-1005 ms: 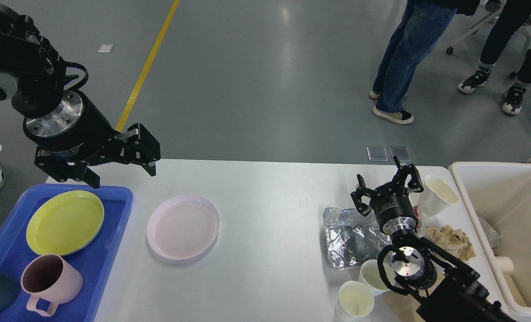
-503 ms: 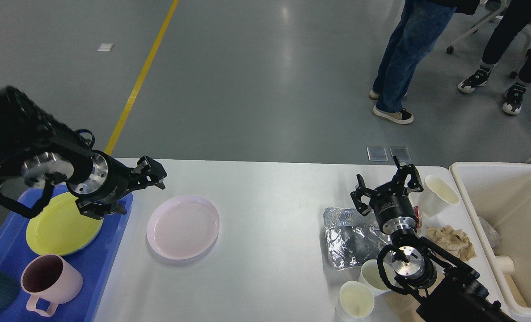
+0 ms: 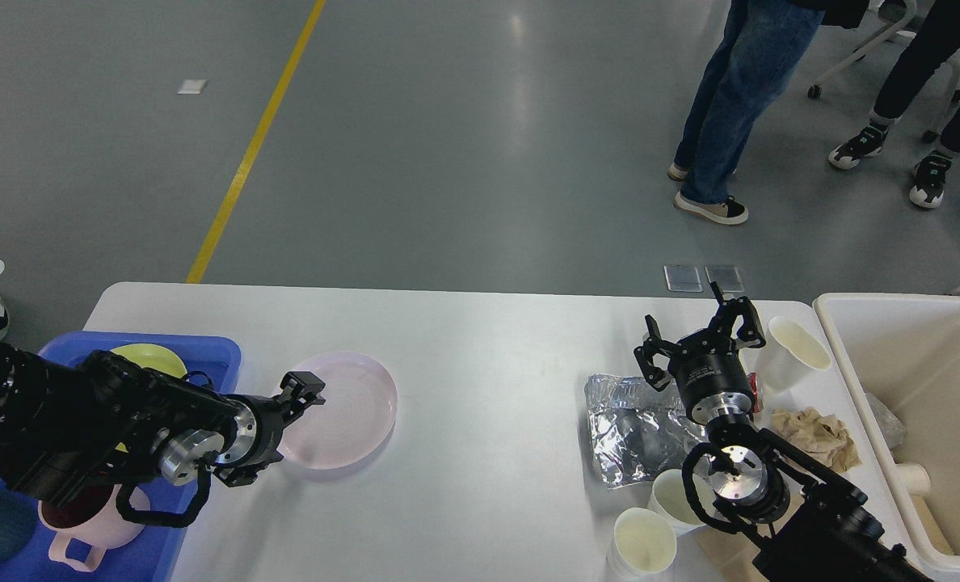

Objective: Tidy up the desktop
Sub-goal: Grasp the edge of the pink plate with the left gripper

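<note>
Lowered since before, left hand (image 3: 286, 428) points steeply down, spread around pink plate (image 3: 343, 408) rim; right hand (image 3: 694, 335) released.

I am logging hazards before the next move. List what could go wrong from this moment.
1. The left gripper is low at the near-left rim of the pink plate; a shallow approach may push the plate across the desktop instead of gripping it.
2. The left arm lies over the blue tray; lifting carelessly could knock the pink mug.
3. The right gripper, jaws open, sits close to a paper cup and could tip it.
</note>
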Controlling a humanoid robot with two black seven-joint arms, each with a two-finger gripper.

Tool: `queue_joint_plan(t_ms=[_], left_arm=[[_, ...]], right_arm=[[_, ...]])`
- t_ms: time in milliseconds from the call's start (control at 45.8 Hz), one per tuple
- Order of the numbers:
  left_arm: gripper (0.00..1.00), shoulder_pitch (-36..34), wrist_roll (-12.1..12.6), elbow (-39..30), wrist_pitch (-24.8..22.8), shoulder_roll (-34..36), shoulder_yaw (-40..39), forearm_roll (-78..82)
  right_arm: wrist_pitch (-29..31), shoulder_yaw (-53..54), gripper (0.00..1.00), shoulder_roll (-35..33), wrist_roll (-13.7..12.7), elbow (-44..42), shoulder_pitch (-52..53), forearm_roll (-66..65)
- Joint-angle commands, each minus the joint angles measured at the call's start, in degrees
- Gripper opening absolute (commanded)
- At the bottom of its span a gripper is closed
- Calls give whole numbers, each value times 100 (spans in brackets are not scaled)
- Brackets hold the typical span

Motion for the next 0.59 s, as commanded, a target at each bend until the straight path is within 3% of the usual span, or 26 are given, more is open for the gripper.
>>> queue_joint_plan(t_ms=[0, 131, 415, 568], left_arm=[[88, 186, 178, -73, -54, 156, -73, -35], [84, 388, 601, -2, -151, 270, -187, -61], [84, 617, 461, 490, -326, 306, -556, -26], [70, 643, 407, 534, -616, 314, -574, -17]], right_arm=[[-4, 0, 100, 0, 1, 0, -2, 0], [4, 0, 100, 0, 1, -8, -2, 0], [4, 0, 100, 0, 1, -8, 7, 0], [4, 0, 100, 0, 1, -8, 7, 0]])
